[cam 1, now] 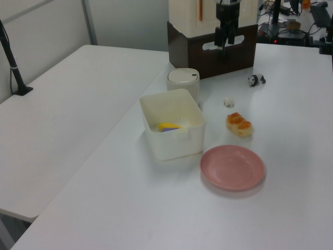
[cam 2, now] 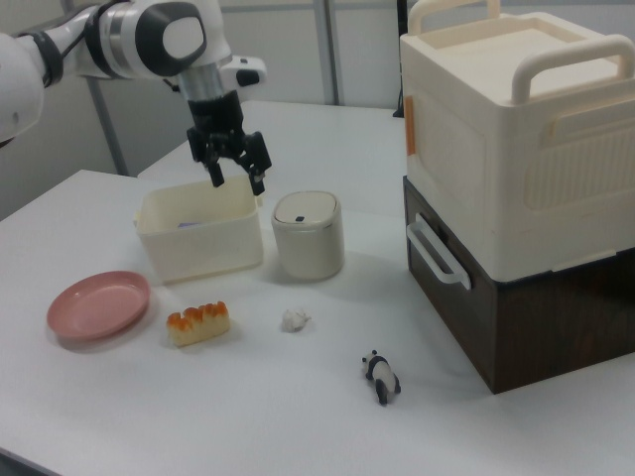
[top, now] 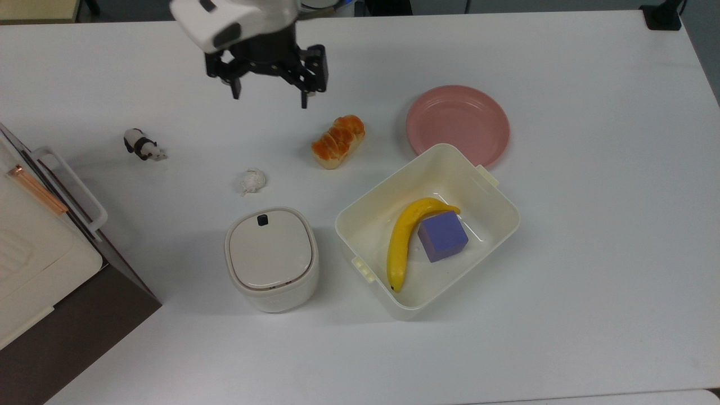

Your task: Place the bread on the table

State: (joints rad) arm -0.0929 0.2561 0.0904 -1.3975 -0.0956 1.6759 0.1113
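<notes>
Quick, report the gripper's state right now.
Gripper: open, holding nothing, raised above the table; the bread lies on the table, apart from it.

Arm (cam 2: 60, 50) was up high, reaching in from the right view's left w/ the white wrist (top: 225, 19) tipped downward. Gripper (top: 269, 94) hung in the air pointing down, both black fingers (top: 304, 95) spread wide apart, nothing btwn them. In the top view it sat near the upper edge, fingers set left-right across the picture. In the left view you could just see the dark gripper (cam 1: 225, 41) dangling near the top. In the right view the gripper (cam 2: 236, 171) was splayed open, empty.
</notes>
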